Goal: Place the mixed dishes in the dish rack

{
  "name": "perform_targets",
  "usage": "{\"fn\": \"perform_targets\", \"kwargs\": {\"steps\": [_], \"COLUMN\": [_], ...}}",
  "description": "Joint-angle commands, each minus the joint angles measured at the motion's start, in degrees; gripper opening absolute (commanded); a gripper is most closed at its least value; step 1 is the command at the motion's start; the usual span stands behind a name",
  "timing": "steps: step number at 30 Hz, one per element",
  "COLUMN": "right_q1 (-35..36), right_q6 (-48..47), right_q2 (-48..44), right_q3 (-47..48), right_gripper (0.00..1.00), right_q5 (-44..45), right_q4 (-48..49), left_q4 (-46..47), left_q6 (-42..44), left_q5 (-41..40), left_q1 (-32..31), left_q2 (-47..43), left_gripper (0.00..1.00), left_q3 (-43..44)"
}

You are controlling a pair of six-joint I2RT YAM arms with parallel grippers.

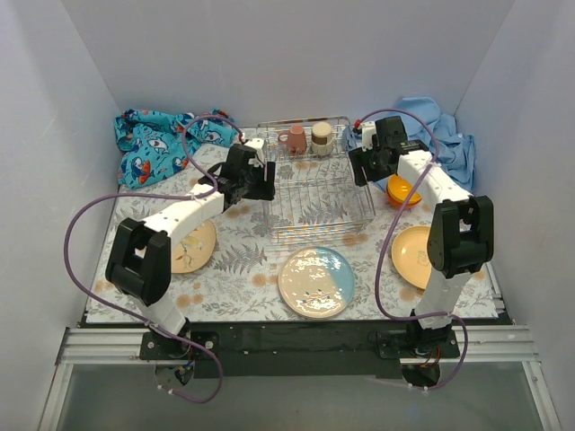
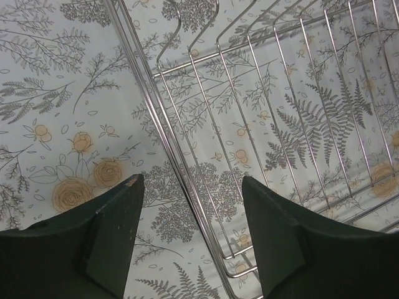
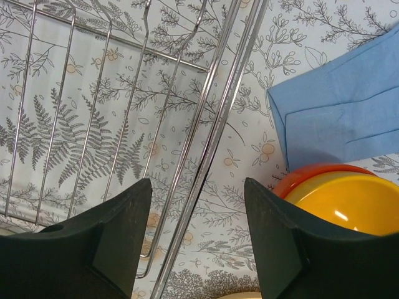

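Fern-print tabletop (image 1: 243, 269) — left fingers (image 2: 112, 237) and right fingers (image 3: 118, 243) spread apart, empty, flanking the dish rack (image 1: 314, 193).

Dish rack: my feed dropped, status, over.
Left gripper open over left edge of dish rack; right gripper open over its right edge. Mug, cream cup in rack. Three plates, orange bowl on table. Nothing blocking.

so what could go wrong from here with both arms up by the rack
1. The left pincer and right pincer both hang open right over the side wires of the rack. Lowering either could jam a finger between the bars and drag the rack, perhaps tipping the mug and cup inside.
2. The orange bowl sits right beside the blue cloth, so a grab there might catch fabric too.
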Motion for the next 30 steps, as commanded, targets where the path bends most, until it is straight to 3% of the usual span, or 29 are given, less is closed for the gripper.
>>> {"fn": "perform_targets", "kwargs": {"steps": [1,8,21,24,30], "right_q1": [-0.12,0.06,4.45,4.89,4.19], "right_q6": [0.63,3.0,4.76,4.77,3.71], "right_q2": [0.72,0.9,-2.27,-3.41,-6.13], "right_q3": [3.96,2.65,-1.57,-2.19,-2.28], "right_gripper": [0.67,0.53,0.52,0.55,0.71], "right_q5": [-1.02,-5.58,-8.67,-7.1,2.31], "right_q4": [1.23,0.61,0.96,0.96,0.18], "left_q4": [-0.3,-1.09,-2.5,-2.5,-3.03], "left_q6": [-1.34,-1.34,-0.81,-0.81,-0.29], "left_q5": [1.47,1.74,1.74,2.69,3.41], "left_q1": [0.7,1.14,1.4,1.4,1.4], "left_q2": [0.69,1.66,-4.14,-5.37,-7.92], "left_gripper": [0.63,0.63,0.65,0.66,0.73], "left_q3": [1.09,0.92,-4.71,-5.41,-5.33]}}
